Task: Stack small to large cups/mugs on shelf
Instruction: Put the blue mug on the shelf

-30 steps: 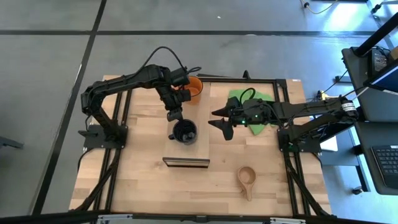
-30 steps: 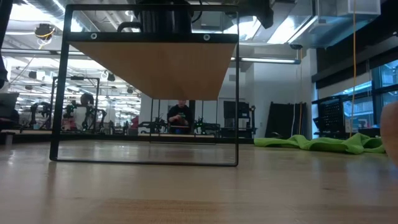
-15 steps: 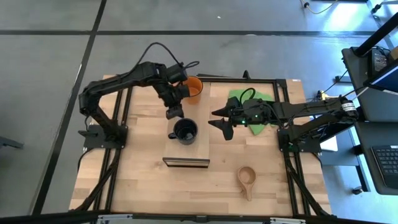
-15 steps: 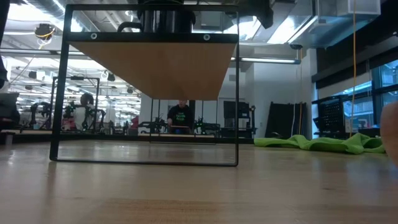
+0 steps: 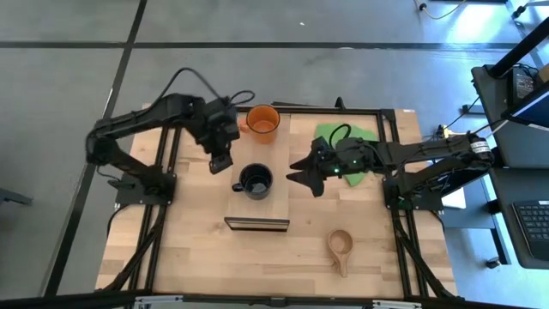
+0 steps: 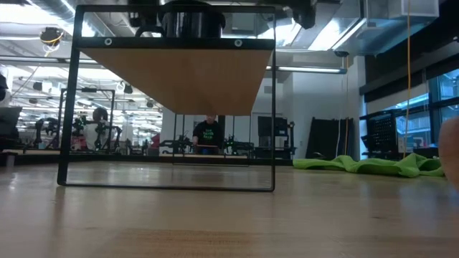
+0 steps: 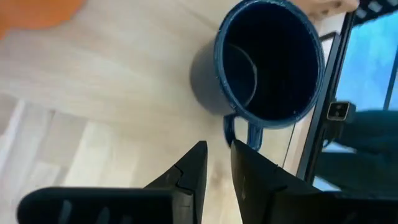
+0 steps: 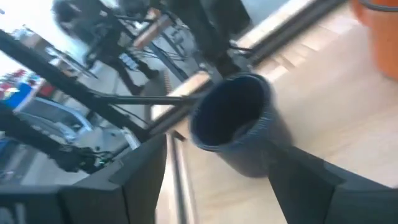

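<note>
The dark navy mug [image 5: 256, 180] stands upright on its base in the middle of the pale wooden shelf [image 5: 257, 210], its handle toward the table's left. The orange mug [image 5: 262, 123] stands at the shelf's far end. The light wooden cup [image 5: 340, 246] lies on the table at the near right. My left gripper [image 5: 219, 161] hovers left of the navy mug, empty, its fingers a narrow gap apart [image 7: 217, 146]. My right gripper [image 5: 302, 174] is wide open just right of the shelf, pointing at the navy mug [image 8: 239, 124].
A green cloth [image 5: 347, 142] lies on the table under my right arm. The shelf stands on a black frame [image 6: 72, 100], raised above the table. A person shows far off in the room behind [image 6: 208, 132].
My left gripper has drawn away from the navy mug's rim, going up and toward the table's left edge. The navy mug stays upright on the shelf where it was.
</note>
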